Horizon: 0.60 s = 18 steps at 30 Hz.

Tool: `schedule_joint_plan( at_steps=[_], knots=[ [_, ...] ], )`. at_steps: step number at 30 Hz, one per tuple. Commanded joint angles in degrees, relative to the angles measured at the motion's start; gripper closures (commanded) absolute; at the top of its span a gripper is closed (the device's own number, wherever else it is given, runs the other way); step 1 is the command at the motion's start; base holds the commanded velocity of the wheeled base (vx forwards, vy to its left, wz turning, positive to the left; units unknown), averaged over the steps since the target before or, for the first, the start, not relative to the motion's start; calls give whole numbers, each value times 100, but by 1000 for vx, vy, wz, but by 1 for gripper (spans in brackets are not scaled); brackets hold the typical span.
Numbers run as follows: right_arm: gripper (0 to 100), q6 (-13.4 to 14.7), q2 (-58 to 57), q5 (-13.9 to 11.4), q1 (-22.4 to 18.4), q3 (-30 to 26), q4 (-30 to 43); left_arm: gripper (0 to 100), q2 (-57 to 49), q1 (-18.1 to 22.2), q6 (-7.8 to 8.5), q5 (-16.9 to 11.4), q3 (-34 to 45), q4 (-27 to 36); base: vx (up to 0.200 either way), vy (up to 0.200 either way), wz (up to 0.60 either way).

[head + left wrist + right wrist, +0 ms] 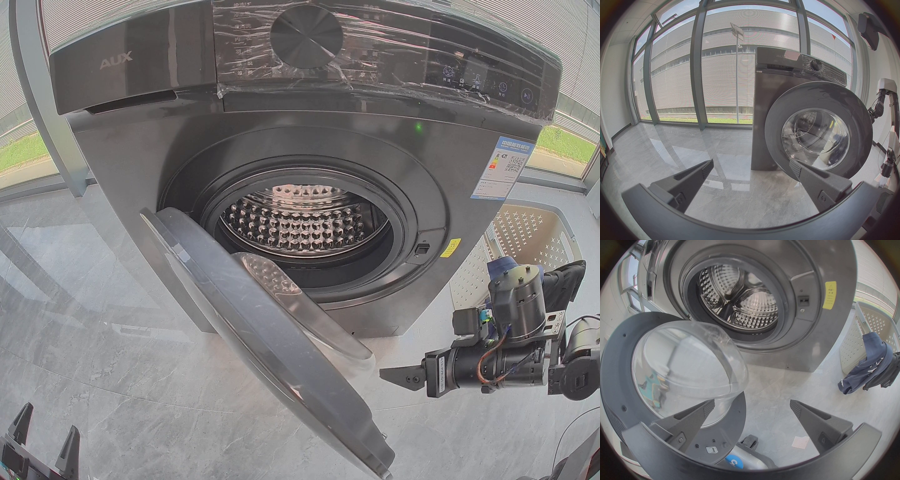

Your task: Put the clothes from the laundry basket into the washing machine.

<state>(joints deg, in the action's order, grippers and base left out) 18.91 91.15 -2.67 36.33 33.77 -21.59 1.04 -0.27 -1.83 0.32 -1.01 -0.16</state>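
Right gripper [751, 402] hangs released, its dark wedge-shaped fingers spread with nothing between them. It sits low over the floor [94, 350] by the right front corner of the washing machine [156, 144] and points toward the open door [262, 337]. Left gripper [750, 164] is likewise spread and empty, low on the left and well apart from the machine, facing the door's outer side.

Pale grey floor slabs with faint veining are polished enough to mirror the light. Tall windows [675, 68] with grey frames rise behind the machine. Beyond them are a ribbed building wall and a strip of grass.

Dark grey metal makes up the machine's front, and clear plastic wrap covers its control panel and round dial. Its round door, a dark ring around a bulging clear glass bowl, stands swung wide to the left. Behind it the drum [300, 219] is shiny steel, embossed all over with dimples.

On the floor just beside the machine's right side stands the cream plastic laundry basket [531, 231], its walls pierced with small cross-shaped holes. The clothes, a navy piece [865, 365] and a black piece [889, 374], drape over its rim and hang down the outside.
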Motion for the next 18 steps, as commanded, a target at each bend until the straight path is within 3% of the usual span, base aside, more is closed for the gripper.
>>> schedule_joint_plan(
  at_steps=[1,8,18],
  knots=[
    [0,16,131,3,305,-28,6,0,-95,0,-2,3,101,-2,0,0,0],
    [0,254,-115,3,990,-81,-3,0,-95,0,-2,3,101,-2,0,0,0],
    [0,298,-440,-67,1034,-204,-3,0,-95,0,-2,3,101,-2,0,0,0]
  ],
)
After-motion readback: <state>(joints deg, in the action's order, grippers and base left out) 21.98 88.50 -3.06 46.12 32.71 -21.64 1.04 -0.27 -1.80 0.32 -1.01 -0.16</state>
